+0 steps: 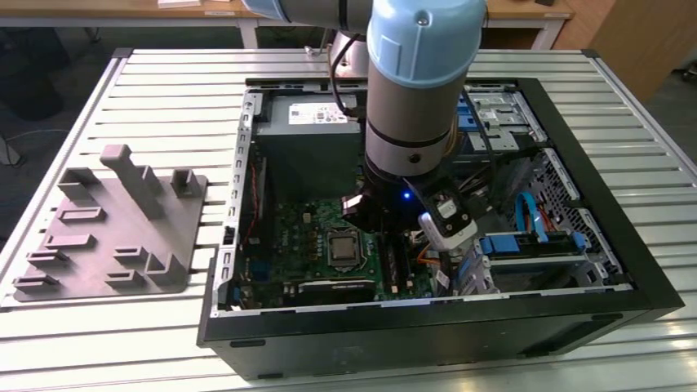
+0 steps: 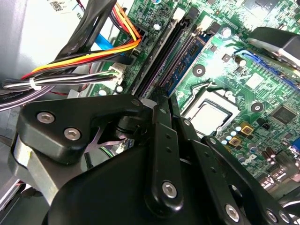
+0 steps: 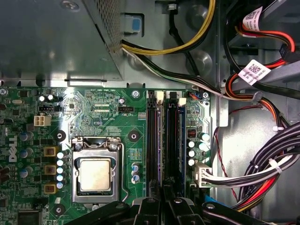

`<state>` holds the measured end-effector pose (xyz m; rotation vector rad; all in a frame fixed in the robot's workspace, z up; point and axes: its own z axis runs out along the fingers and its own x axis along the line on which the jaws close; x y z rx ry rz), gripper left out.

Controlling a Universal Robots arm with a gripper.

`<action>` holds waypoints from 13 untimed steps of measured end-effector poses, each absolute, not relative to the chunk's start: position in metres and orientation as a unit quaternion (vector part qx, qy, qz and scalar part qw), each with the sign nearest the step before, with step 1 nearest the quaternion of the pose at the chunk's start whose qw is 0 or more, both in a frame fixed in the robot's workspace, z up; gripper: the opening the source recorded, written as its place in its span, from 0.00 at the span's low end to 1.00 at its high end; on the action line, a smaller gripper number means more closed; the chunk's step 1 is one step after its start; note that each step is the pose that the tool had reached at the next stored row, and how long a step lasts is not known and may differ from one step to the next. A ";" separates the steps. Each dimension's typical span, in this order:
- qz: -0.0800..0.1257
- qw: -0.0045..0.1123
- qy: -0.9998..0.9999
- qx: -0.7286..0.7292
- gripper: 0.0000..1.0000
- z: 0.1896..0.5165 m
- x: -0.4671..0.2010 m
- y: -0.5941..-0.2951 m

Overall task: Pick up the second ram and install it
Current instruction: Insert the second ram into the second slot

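A big white metal table with long grooves (image 1: pixel 163 90) holds an open black computer box (image 1: pixel 610 314) and a flat grey plastic plate with posts (image 1: pixel 114 224).

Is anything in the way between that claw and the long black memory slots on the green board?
Nothing visible is. The gripper hangs right over the memory slots. The cable bundle lies beside the slots, not across them. I cannot tell whether the gripper holds the second ram.

Exterior view high, overlooking case (image 1: pixel 436 310); both wrist views close above motherboard (image 3: pixel 103 112).
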<state>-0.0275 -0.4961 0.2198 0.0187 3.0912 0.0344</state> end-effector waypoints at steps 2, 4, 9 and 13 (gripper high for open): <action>0.011 0.025 1.000 0.006 0.14 0.220 -0.027 -0.496; 0.011 0.025 1.000 0.006 0.14 0.219 -0.027 -0.495; 0.011 0.025 1.000 0.006 0.14 0.219 -0.027 -0.495; 0.009 0.025 1.000 0.006 0.14 0.219 -0.027 -0.494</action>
